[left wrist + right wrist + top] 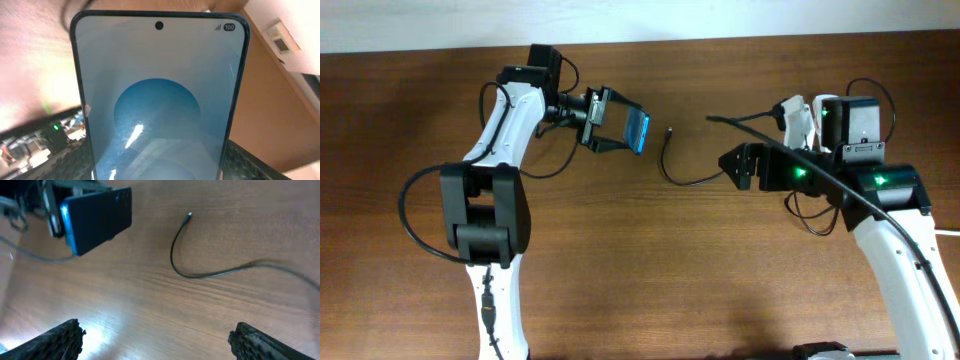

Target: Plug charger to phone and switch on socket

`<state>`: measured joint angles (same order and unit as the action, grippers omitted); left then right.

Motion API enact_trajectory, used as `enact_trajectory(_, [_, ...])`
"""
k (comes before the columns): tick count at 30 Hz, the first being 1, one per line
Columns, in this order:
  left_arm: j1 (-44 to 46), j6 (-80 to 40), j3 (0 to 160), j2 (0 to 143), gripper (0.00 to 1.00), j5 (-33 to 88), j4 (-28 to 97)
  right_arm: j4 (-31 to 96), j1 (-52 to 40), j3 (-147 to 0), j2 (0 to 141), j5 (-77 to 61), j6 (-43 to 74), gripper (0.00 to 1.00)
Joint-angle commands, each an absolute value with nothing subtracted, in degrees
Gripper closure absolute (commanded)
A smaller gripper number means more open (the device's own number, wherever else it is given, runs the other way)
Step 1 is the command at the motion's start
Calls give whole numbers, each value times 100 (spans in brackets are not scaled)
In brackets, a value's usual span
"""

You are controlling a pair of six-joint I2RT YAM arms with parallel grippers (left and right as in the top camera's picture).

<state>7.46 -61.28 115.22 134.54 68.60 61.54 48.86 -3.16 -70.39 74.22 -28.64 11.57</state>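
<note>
Counter (620, 270): dark brown wood with a fine grain; glare is seen on it in the right wrist view.
Left claw (614, 124): closed on the black-edged, blue-screened rectangular phone (638, 128), which is gripped at its lower end between ridged black fingers (65, 160).
Phone position: held off the counter, tilted on edge, with the screen filling the left wrist view.
Right claw (155, 330): spread wide, with nothing held; its ridged black fingers are seen at the lower corners of the right wrist view, above bare wood.
Charger: the thin black flexible charger cable (200, 274) is laid on the counter between the two claws, bent in a curve; its small connector tip (189, 215) is free, near the phone but apart from it.
Socket: a white elongated plastic socket strip (793, 118) is partly seen beside the right arm; its switches cannot be made out.
</note>
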Motion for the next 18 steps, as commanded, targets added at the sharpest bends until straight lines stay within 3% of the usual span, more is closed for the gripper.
enact_trajectory(1, [729, -6383, 11712, 13439, 100, 7760, 6163, 4856, -336, -7148, 7443, -2606, 2482, 2])
enact_trajectory(7, [790, -6381, 11712, 13439, 100, 7446, 6163, 4528, -340, -7148, 7448, -2637, 3223, 1])
enact_trajectory(11, [941, -6552, 11714, 13439, 100, 6525, 6307, 4136, -698, -7148, 7653, -2652, 3249, 12])
enact_trajectory(15, [1173, -7008, 11716, 13439, 100, 5618, 6394, 3503, -1267, -7148, 8128, -2480, 3516, 14])
enact_trajectory(18, [1339, -7247, 11716, 13439, 100, 5201, 6390, 3181, -1638, -7148, 8663, -2453, 3817, 22])
